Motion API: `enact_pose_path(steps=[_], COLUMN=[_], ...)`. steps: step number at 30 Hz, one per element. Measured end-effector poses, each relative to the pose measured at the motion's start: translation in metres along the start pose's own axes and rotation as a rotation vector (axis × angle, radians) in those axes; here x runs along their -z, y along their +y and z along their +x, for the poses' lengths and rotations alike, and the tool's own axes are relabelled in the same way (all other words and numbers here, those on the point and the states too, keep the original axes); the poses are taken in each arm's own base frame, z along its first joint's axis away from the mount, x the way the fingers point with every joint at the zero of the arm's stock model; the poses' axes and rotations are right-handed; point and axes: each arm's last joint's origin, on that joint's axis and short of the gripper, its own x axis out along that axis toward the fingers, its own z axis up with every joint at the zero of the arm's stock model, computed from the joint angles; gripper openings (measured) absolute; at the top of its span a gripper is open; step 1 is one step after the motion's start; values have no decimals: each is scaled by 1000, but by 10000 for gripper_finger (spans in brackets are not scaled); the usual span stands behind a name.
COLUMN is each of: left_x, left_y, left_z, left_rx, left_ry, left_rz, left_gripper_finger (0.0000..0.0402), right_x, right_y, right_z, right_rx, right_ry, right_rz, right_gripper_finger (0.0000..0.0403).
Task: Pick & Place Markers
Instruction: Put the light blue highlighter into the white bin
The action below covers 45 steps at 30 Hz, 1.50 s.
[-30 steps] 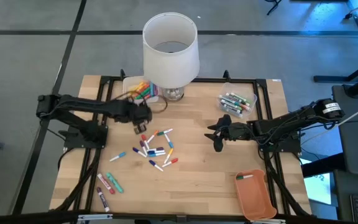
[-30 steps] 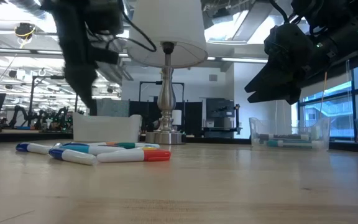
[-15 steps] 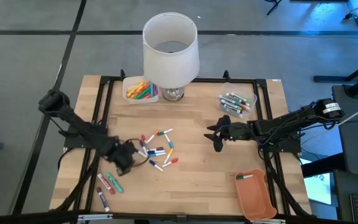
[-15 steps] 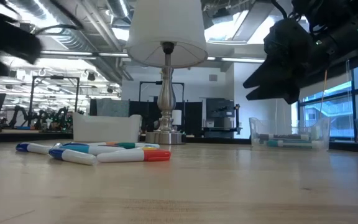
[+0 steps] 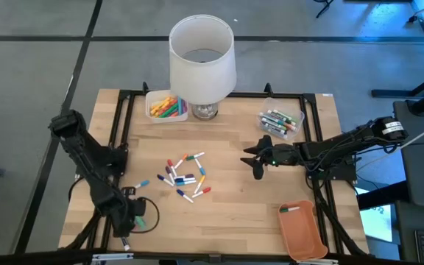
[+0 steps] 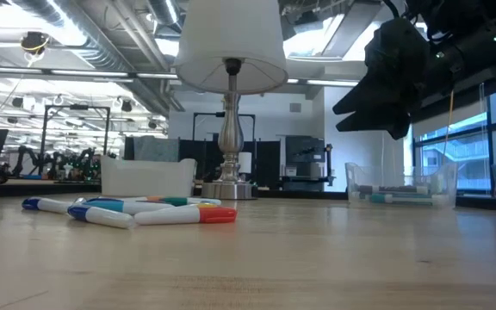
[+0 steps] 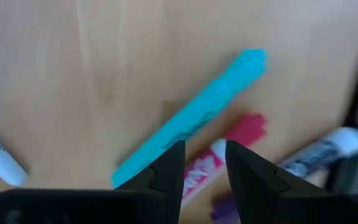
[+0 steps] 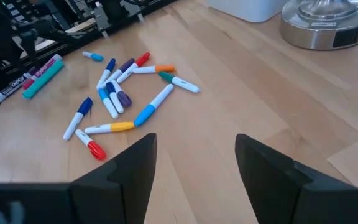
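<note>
Several loose markers lie in a pile at the table's middle, also seen in the low view and the right wrist view. My left gripper hangs over the near left corner, pointing down, open by a narrow gap. Below it lie a teal marker, a pink-and-red marker and a white-and-purple one, flat on the wood and untouched. My right gripper waits open right of the pile, above the table.
A lamp stands at the far middle. Beside it are a white tray of markers and a clear bin of markers. An orange tray with one marker sits near right. A black frame edges the table.
My left arm has swung from beside the white tray at the far left, past the pile, to the near left corner, and sunk a little. Its gripper has turned and now points down over the teal and pink markers. The markers have not moved.
</note>
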Motion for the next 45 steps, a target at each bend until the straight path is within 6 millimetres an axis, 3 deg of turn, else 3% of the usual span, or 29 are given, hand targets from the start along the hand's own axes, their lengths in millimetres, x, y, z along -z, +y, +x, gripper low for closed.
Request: enact_pose_path(steps=[6,12,24,29,33,37,40,45], left_x=[1,1,-16,-32,-73,-107,-123,-139], left_y=[-2,7,19,26,21,27,46,99], left_z=[21,27,26,23,0,-31,-52,-72], left_rx=[-81,-217,-274,-307,-326,-423,-590,-844], left_ry=[73,39,8,-36,-217,-282,-290,-164], left_rz=[98,222,259,194,127,148,90,37], left_gripper_finger=[127,135,64,62,77,69,61,61], right_x=[0,0,0,0,0,0,0,1], right_y=[0,0,0,0,0,0,0,0], right_z=[0,0,0,0,0,0,0,0], right_rx=[0,0,3,2,2,-2,-1,4], right_ry=[1,0,5,4,3,-3,-2,7], right_rz=[13,16,14,14,15,18,17,9], right_gripper_finger=[217,217,217,217,217,217,217,217])
